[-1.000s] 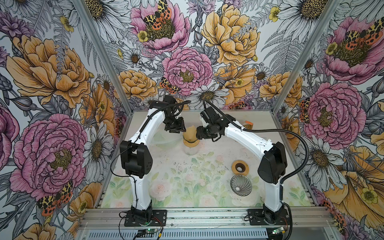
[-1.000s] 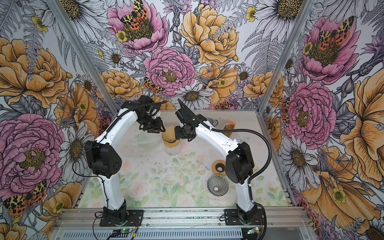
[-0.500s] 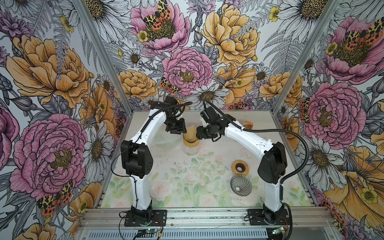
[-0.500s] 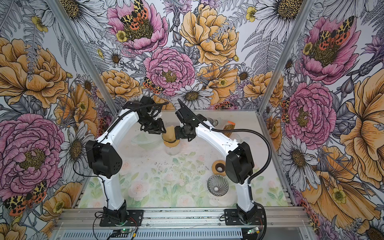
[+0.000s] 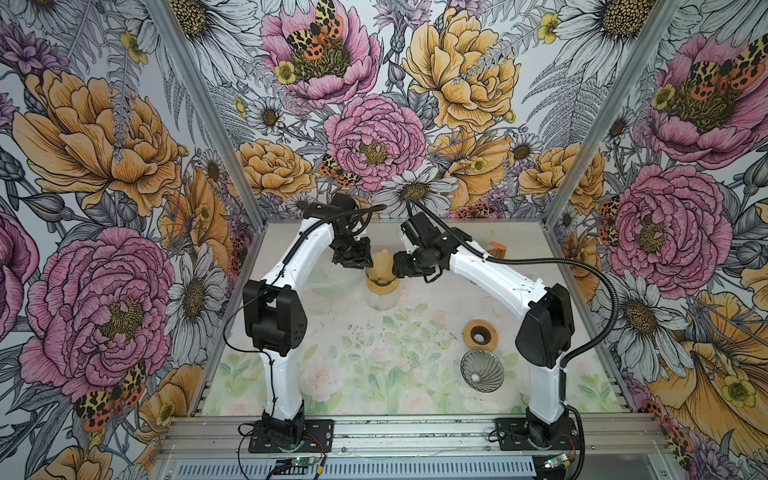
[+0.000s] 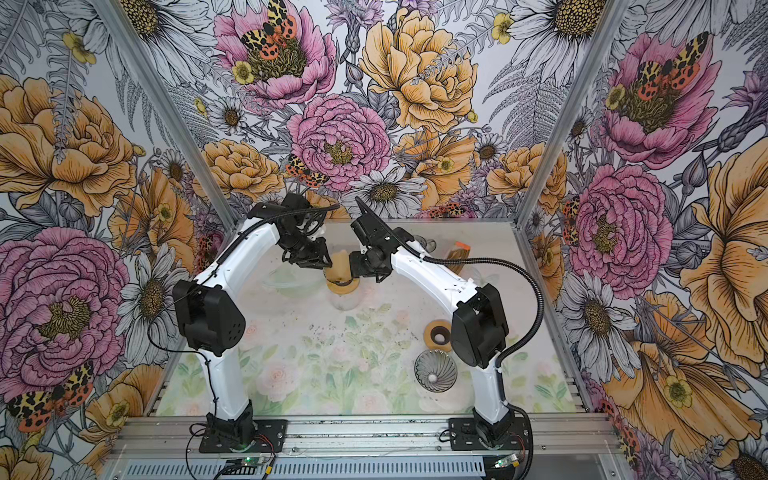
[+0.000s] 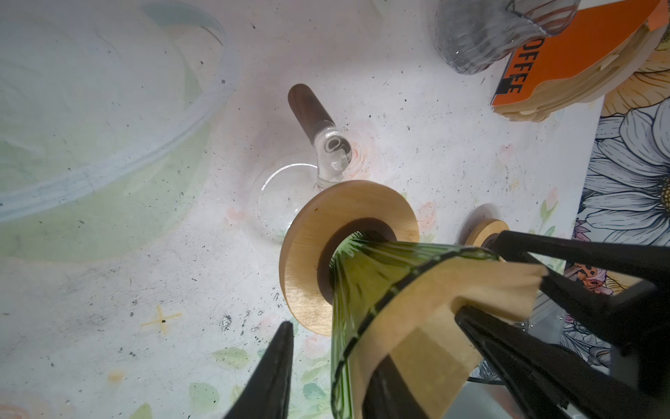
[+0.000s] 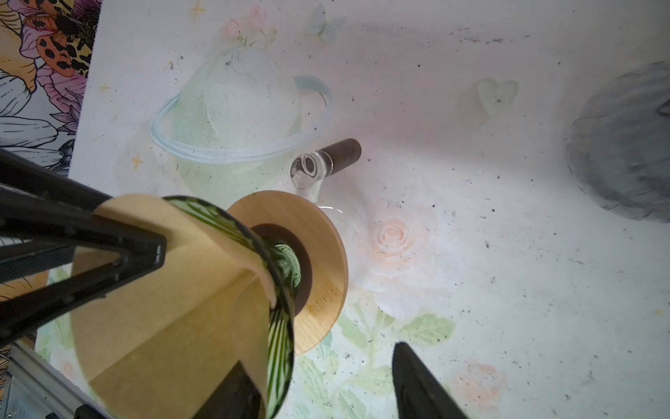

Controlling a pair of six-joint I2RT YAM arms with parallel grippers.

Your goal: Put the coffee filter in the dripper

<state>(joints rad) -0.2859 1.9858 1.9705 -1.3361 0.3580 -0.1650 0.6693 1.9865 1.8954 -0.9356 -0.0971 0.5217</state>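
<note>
Item, nearest: my left claw (image 7: pixel 333 348), jaws part open and gripping nothing. One finger is inside the coffee filter (image 7: pixel 435 290), the other outside the green dripper (image 7: pixel 366 275), probably to press paper against glass. My right claw (image 8: pixel 315 357) straddles the opposite wall, also open and empty. Filter: in the dripper, its top proud of the rim. Beyond: wooden collar (image 7: pixel 326 232), carafe (image 7: pixel 282 188), filter pack (image 7: pixel 565 47).

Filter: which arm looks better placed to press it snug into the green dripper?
Left, probably. The left gripper straddles the dripper wall closely, one finger inside the filter, ready to press paper to glass. The right gripper straddles it too, but its outer finger stands well clear.
</note>
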